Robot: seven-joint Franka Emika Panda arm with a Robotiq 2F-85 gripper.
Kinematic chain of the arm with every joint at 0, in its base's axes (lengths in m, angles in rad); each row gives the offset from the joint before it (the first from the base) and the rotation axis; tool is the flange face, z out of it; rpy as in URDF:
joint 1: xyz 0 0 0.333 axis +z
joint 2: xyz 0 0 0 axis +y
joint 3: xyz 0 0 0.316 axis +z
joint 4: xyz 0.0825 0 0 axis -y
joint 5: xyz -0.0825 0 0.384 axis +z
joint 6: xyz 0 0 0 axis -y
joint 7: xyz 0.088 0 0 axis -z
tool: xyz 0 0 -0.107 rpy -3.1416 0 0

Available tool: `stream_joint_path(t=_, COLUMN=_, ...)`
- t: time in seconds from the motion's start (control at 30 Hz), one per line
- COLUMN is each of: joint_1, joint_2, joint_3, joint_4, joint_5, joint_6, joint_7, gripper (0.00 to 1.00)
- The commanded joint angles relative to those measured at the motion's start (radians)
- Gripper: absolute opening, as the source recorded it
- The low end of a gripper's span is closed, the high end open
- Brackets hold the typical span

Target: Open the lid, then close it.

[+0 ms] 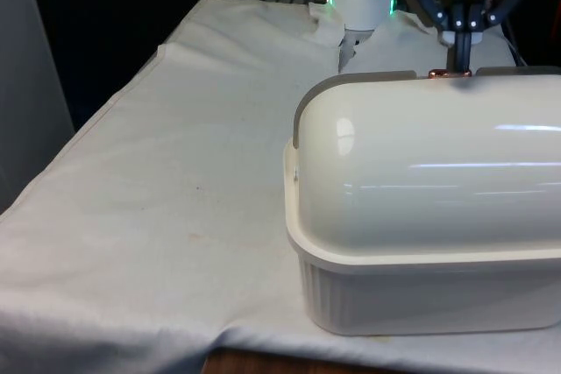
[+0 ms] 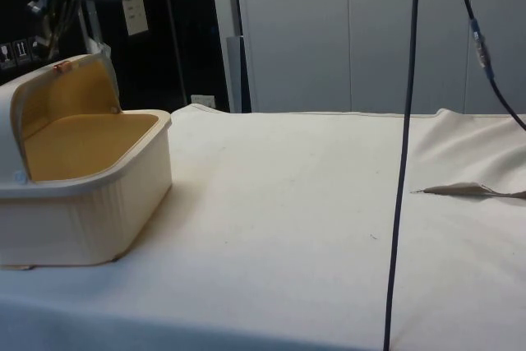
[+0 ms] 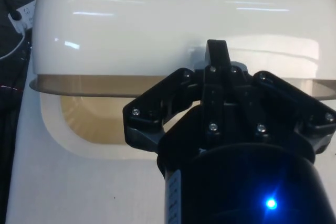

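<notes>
A cream bread box (image 1: 421,299) stands on the white cloth at the front view's right, its back turned to that camera. Its rounded lid (image 1: 421,172) is rolled back, and the side view shows the tan inside (image 2: 82,141) uncovered. A small copper handle (image 1: 449,74) sits on the lid's raised edge (image 2: 74,63). My gripper (image 1: 457,60) comes down from above and is shut on that handle. In the wrist view the fingers (image 3: 217,56) meet over the lid's rim (image 3: 173,24), hiding the handle, with the box's opening (image 3: 89,124) below.
Bare cloth (image 1: 175,172) stretches across the front view's left half. In the side view a black cable (image 2: 403,162) hangs down in front of the table, and a fold of cloth (image 2: 468,191) lies near the right edge.
</notes>
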Motion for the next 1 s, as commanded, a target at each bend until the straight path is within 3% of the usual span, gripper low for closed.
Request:
stream_joint_path(t=0.0, joint_1=0.001, joint_2=-0.006, joint_3=0.000, joint_4=-0.009, joint_5=0.000, joint_6=-0.001, joint_7=0.002, gripper=0.00)
stream_joint_path(t=0.5, joint_1=0.004, joint_2=-0.038, joint_3=0.001, joint_4=-0.060, joint_5=0.000, joint_6=-0.018, joint_7=0.000, gripper=0.00)
stream_joint_path(t=0.97, joint_1=0.011, joint_2=-0.092, joint_3=0.002, joint_4=-0.160, joint_5=0.000, joint_6=-0.027, joint_7=0.003, gripper=0.00)
